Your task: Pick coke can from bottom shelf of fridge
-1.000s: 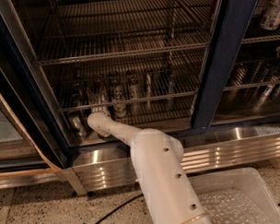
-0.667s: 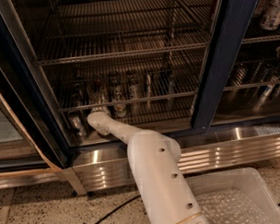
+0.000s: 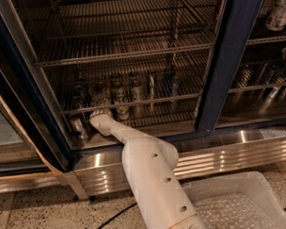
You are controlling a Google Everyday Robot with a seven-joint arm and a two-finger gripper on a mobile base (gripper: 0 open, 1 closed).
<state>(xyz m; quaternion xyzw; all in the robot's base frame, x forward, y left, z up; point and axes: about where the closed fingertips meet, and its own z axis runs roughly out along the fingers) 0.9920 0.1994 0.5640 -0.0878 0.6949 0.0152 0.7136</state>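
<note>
My gripper [image 3: 98,114] is inside the fridge [image 3: 228,61], at the left end of the bottom shelf [image 3: 152,101]. My white arm and wrist cover it. Several cans [image 3: 134,88] stand in a row on the wire rack just behind and right of the gripper. They look dark or silvery in the dim light. One [image 3: 100,85] right behind the gripper has a reddish tint; I cannot tell whether it is the coke can. A silver can [image 3: 78,126] stands just left of the wrist, and another can [image 3: 122,110] just right of it.
The dark blue door frame [image 3: 222,85] stands right of the open compartment. Its left frame [image 3: 24,92] is close to the arm. More cans [image 3: 276,10] sit behind the right glass door. A ribbed steel base [image 3: 229,153] runs below. A clear plastic bin [image 3: 231,203] lies on the floor.
The arm's near link has shifted slightly to the left. The wrist stays at the same spot on the shelf.
</note>
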